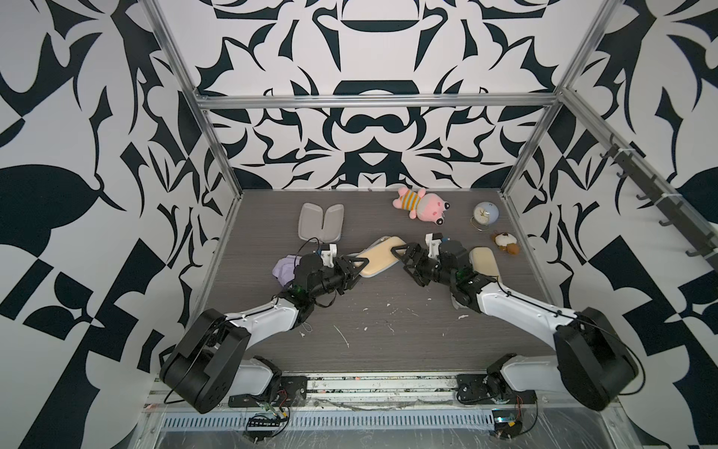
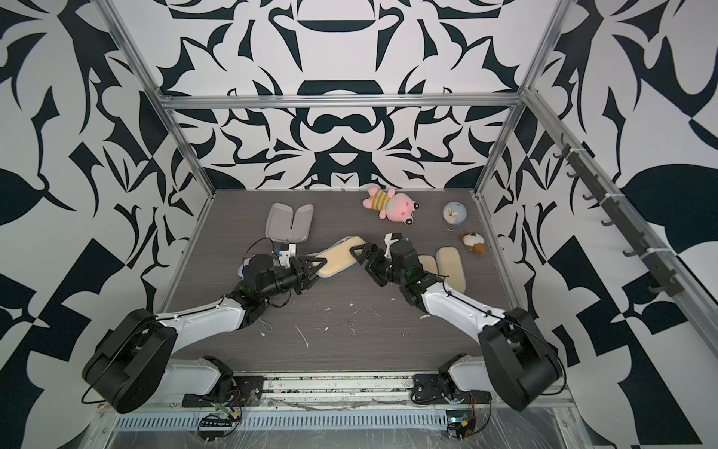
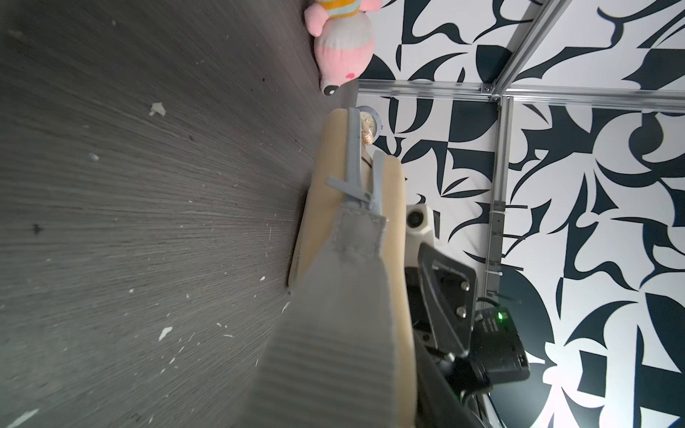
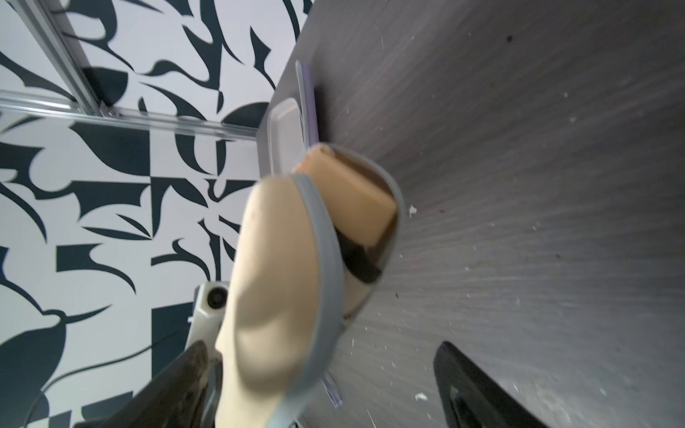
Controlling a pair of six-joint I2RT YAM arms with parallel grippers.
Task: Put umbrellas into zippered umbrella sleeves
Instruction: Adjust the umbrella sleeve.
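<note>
On the desk (image 1: 388, 311), centre: beige sleeve (image 1: 382, 256), part unzipped. Only the right wrist view shows the beige umbrella (image 4: 356, 202) inside. The left pincer (image 1: 354, 267) grips its near end; the right pincer (image 1: 404, 257) gapes wide. Behind, grey-lined sleeve (image 1: 321, 221) lies open.

A pink plush (image 1: 421, 205) in a striped top is lying on its side near the back edge of the grey wood-grain table (image 1: 388, 322). A round pale-blue clock (image 1: 485, 214) is sitting to its right, with a small brown-and-white plush (image 1: 506, 243) lying just in front of the clock. White scraps (image 1: 344, 338) are lying scattered over the table's front half, black-and-white patterned walls (image 1: 77, 116) are enclosing it on three sides, a silver frame (image 1: 377, 102) is running along their corners and across the back, and a rail of dark hooks (image 1: 652, 186) is slanting down the right wall.
</note>
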